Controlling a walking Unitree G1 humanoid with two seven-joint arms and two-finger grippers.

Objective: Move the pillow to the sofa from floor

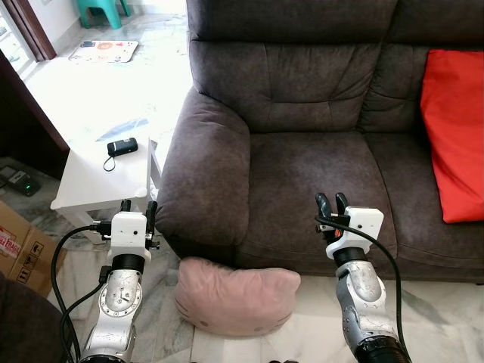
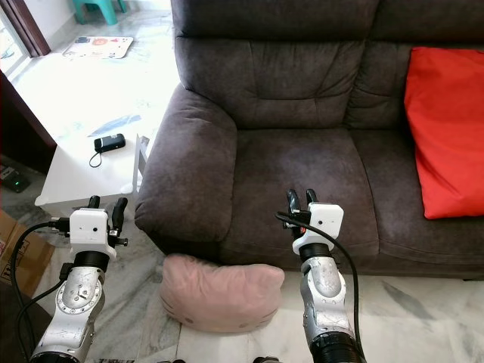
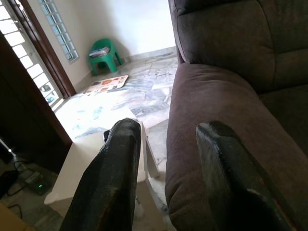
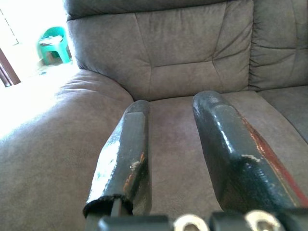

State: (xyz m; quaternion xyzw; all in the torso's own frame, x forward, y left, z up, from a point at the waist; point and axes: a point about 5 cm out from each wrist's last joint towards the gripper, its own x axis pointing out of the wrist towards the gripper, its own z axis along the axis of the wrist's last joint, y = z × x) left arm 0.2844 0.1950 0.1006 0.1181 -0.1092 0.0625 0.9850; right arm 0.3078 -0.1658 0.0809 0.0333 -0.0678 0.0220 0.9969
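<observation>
A pale pink pillow [image 1: 236,296] lies on the marble floor against the front of the dark brown sofa [image 1: 302,162], below its left armrest. My left gripper [image 1: 138,206] is raised to the pillow's left, beside the armrest, fingers open and empty. My right gripper [image 1: 331,203] is held up over the front of the sofa seat, to the pillow's right, also open with nothing between its fingers [image 4: 130,159]. Both grippers are above the pillow and apart from it.
A red cushion [image 1: 454,132] leans on the sofa's right side. A white side table [image 1: 102,178] with a small black device [image 1: 122,147] stands left of the armrest. Cardboard boxes [image 1: 23,249] sit at far left; a green stool [image 3: 102,53] is farther back.
</observation>
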